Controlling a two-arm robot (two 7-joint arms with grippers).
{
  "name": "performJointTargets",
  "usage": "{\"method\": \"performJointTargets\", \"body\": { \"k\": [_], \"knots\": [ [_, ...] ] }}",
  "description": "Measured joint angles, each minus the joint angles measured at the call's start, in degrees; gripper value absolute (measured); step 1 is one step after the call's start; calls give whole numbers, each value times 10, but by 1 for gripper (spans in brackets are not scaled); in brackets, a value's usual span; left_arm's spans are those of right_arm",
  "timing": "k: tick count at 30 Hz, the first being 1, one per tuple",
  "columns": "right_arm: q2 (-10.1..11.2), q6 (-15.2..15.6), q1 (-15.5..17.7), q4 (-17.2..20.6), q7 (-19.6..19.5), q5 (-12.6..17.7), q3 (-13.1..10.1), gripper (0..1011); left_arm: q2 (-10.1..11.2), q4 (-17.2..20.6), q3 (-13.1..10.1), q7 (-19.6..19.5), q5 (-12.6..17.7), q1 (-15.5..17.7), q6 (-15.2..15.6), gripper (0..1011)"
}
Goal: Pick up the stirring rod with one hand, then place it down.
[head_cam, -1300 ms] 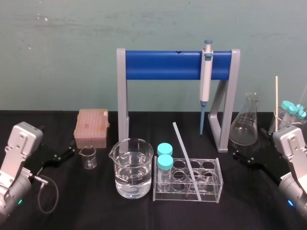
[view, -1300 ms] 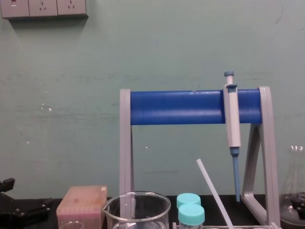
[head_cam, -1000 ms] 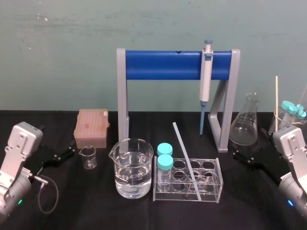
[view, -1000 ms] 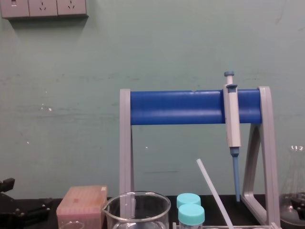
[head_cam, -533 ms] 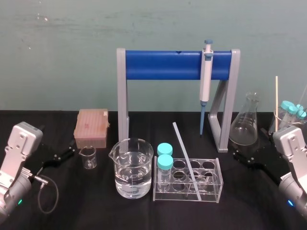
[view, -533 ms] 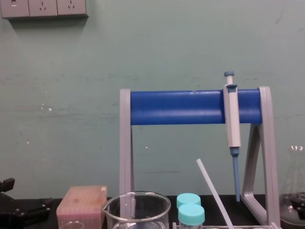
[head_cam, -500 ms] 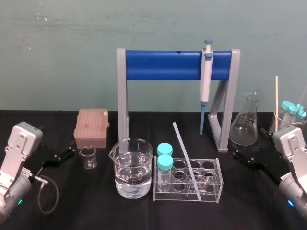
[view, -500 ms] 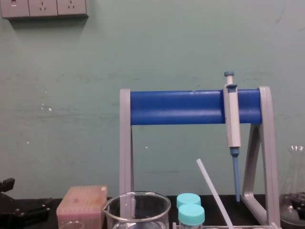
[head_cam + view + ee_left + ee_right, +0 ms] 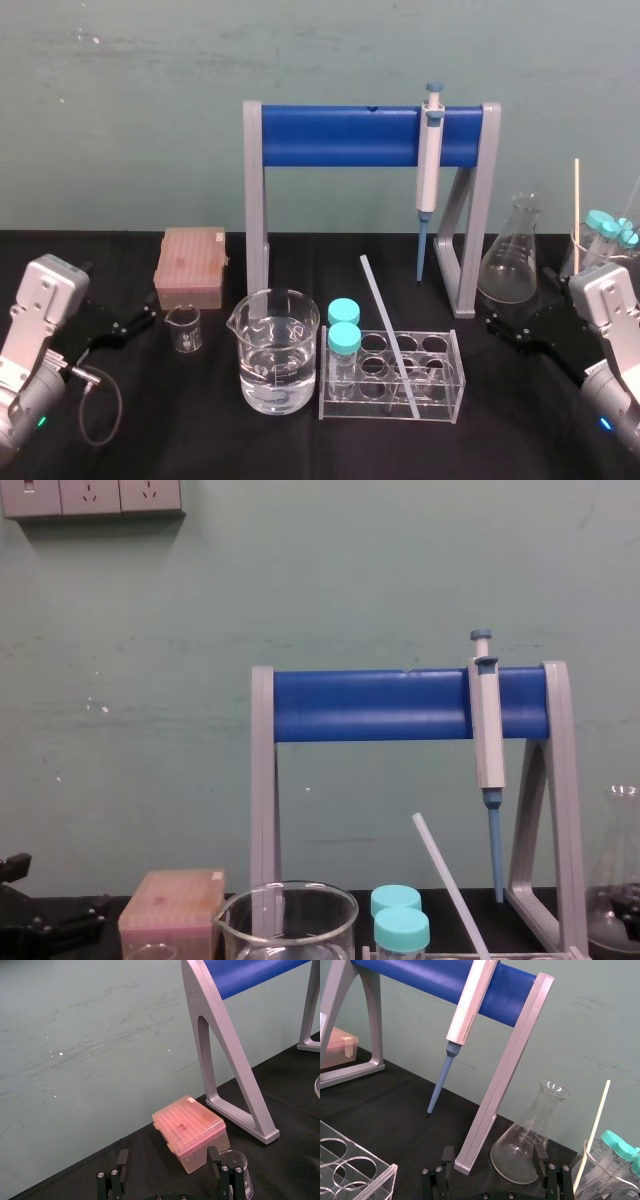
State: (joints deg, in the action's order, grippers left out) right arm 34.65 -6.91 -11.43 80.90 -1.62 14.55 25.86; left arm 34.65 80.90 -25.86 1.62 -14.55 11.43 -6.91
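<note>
Plainly, the left gripper [image 9: 168, 1170] has its fingers [image 9: 122, 1160] set wide apart, low over the black surface [image 9: 140, 420] at the robot's left. Their roots are cut off by the edge of the left wrist view. Past them stand a pink box [image 9: 190, 1130] and a small glass beaker [image 9: 235, 1165], half cut off.

The right gripper [image 9: 493, 1160] sits low at the robot's right, and its fingers [image 9: 539, 1154] are likewise spread. A cone-shaped flask [image 9: 530, 1145] and the foot of a grey and blue stand [image 9: 485, 1125] lie just beyond them.

Well apart from both grippers, the stirring rod [image 9: 388, 335] is near the middle of the surface. It leans in a clear tube rack [image 9: 455, 385], with its lower end down among the holes and its upper end tilted back toward the robot's left. Which hole holds it is hard to make out through the clear plastic. In the chest view, the rod's lower end and most of the rack are cut off.

Two blue-capped tubes [image 9: 343, 335] stand at the rack's left end, beside a big beaker [image 9: 275, 350] with clear liquid. A pipette [image 9: 429, 170] hangs from the stand's blue bar. At the far right, a thin wooden stick [image 9: 576, 210] rises from glassware clipped by the frame.
</note>
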Motion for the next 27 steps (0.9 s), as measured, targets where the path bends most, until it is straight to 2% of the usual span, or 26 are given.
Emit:
{"method": "performJointTargets", "body": {
  "k": [7,12,17,18,21,27],
  "knots": [
    [0,2,-1,-1,1,-4,-2,1003,0,0,0,0,0,0,0,1000],
    [-5,4,-6,3,20,4,-15,1003,0,0,0,0,0,0,0,1000],
    [-17,10,-13,22,70,57,-34,1003,0,0,0,0,0,0,0,1000],
    [-17,10,-13,22,70,57,-34,1003,0,0,0,0,0,0,0,1000],
    [-25,26,-20,37,119,100,-42,1003,0,0,0,0,0,0,0,1000],
    [-36,60,-32,55,182,145,-42,1003,0,0,0,0,0,0,0,1000]
  ]
}}
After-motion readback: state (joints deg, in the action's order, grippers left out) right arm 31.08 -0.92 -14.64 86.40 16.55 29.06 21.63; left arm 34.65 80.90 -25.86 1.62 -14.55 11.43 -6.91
